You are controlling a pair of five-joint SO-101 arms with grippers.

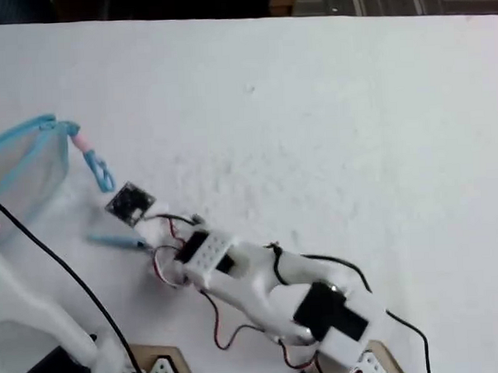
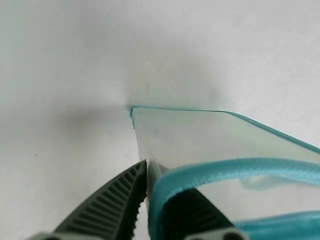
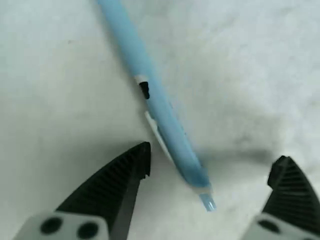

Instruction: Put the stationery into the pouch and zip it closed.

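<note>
Wide open, my right gripper straddles the pen at its near end, its length pointing away; my left gripper pinches the pouch.

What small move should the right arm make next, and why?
Probably lower the right end effector and close it on the blue pen. Its jaws stand open with the pen lying on the table between them, not yet gripped, while the left end effector is shut on the pouch edge.
</note>
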